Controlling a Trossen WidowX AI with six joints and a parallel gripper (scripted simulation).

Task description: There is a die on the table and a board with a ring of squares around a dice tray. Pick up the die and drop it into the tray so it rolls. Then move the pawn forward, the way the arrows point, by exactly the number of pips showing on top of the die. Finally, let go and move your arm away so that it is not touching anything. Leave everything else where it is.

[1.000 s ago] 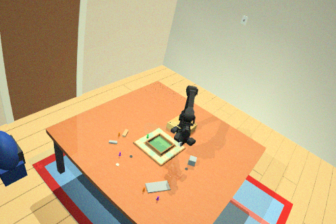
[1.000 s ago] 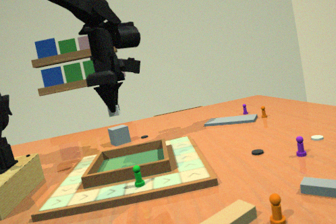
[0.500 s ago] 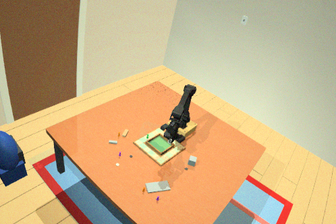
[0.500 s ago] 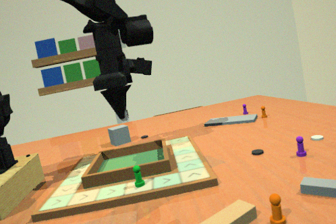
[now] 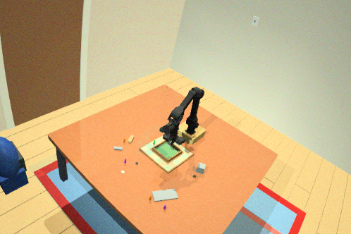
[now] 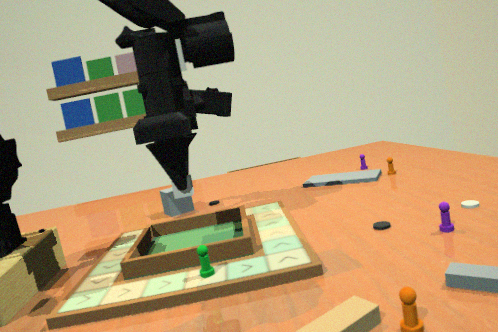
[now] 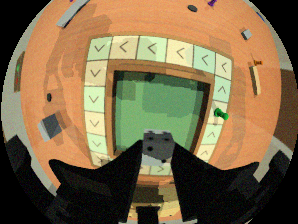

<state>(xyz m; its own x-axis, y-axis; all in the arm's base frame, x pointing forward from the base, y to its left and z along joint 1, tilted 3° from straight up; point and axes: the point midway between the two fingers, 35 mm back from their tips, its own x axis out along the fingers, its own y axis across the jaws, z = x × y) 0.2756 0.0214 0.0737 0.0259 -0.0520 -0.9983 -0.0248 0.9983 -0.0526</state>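
Wrist view has the hand (image 7: 160,152) clamped on the die (image 7: 158,145), hanging over the near edge of the green tray (image 7: 156,110) in the middle of the board (image 7: 127,48). The green pawn (image 6: 204,261) stands on a square just outside the tray wall, and a grey block (image 6: 177,201) sits on the table (image 6: 350,218) behind the board.

Count:
- board (image 6: 280,273): 1
- green pawn (image 6: 204,261): 1
- purple pawns (image 6: 444,216): 2
- orange pawns (image 6: 409,308): 2
- die (image 7: 158,147): 1
- dark discs (image 6: 381,225): 2
- white disc (image 6: 470,203): 1
- grey cube (image 6: 177,201): 1
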